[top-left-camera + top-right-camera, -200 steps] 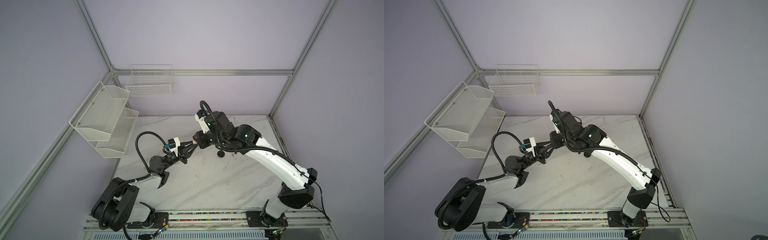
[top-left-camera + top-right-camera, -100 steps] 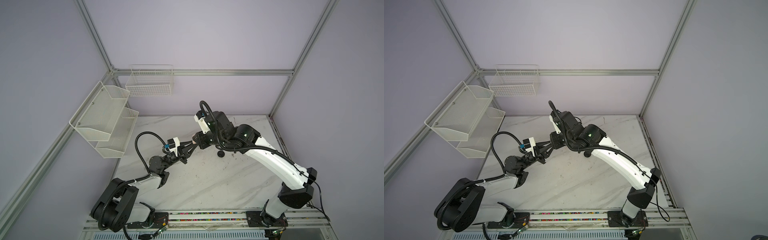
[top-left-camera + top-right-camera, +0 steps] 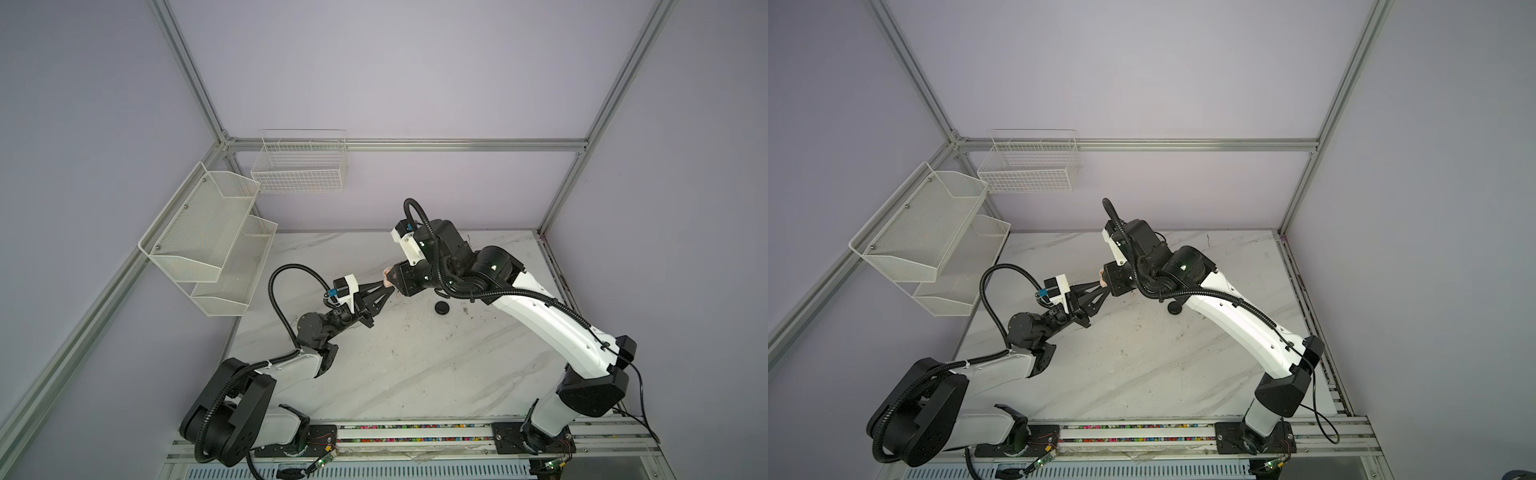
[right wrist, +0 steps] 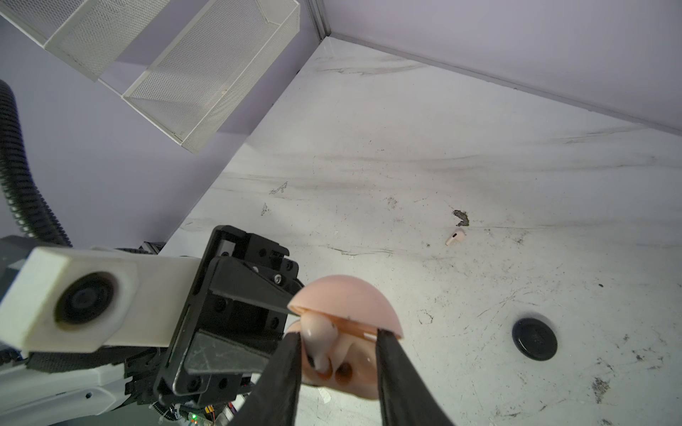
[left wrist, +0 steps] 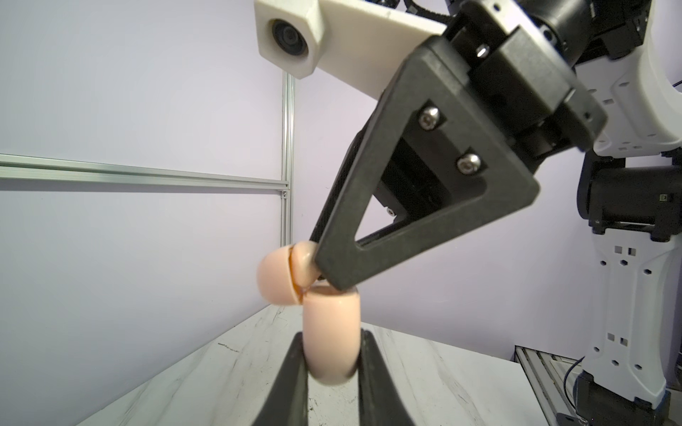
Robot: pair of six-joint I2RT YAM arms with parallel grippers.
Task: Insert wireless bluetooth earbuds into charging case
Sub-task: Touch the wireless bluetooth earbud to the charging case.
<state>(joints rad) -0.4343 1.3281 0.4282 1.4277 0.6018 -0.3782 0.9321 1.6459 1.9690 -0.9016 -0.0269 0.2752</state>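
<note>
My left gripper is shut on the body of a pale pink charging case, held above the table with its lid hinged open. In the right wrist view a pale pink earbud stands stem-down in one socket of the case, under the lid. My right gripper straddles it with the jaws apart; only one finger touches the earbud. Another pink earbud lies on the table. In both top views the two grippers meet at the case.
A closed black round case lies on the marble table under the right arm. A dark chip marks the tabletop near the loose earbud. White mesh shelves and a wire basket hang on the walls at the back left.
The right gripper's jaws have spread wider around the earbud. Both arms and the held case stay almost where they were.
</note>
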